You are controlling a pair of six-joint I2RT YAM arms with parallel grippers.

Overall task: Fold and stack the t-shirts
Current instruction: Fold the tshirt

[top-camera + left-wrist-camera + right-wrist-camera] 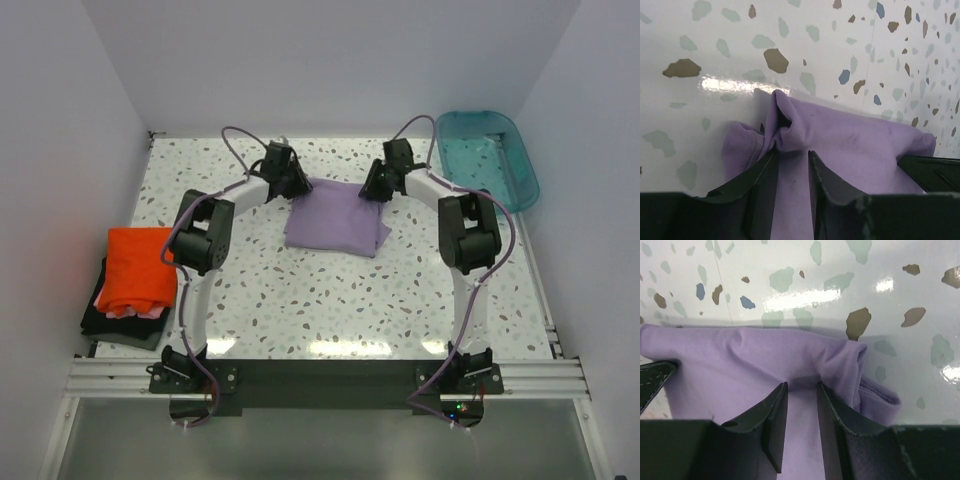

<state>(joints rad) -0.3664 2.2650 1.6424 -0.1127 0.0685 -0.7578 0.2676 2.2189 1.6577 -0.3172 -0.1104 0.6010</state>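
The large lavender-purple cloth t-shirt [335, 222] lay part-folded at the far middle of the speckled tabletop [330, 300], not yet stacked. 4 folded shirts [138, 272] sat piled at the left edge, bright orange-red topmost. The left hand [792, 150] and right hand [801, 385] were each at a far corner of the lavender one.

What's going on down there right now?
Left gripper, right gripper at far corners of lavender t-shirt. Shirt partly folded, mid-table. Stack at left; nothing lying between.

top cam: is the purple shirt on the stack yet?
No, the purple shirt lies alone out in the middle, well apart from the orange-topped stack at the left edge.
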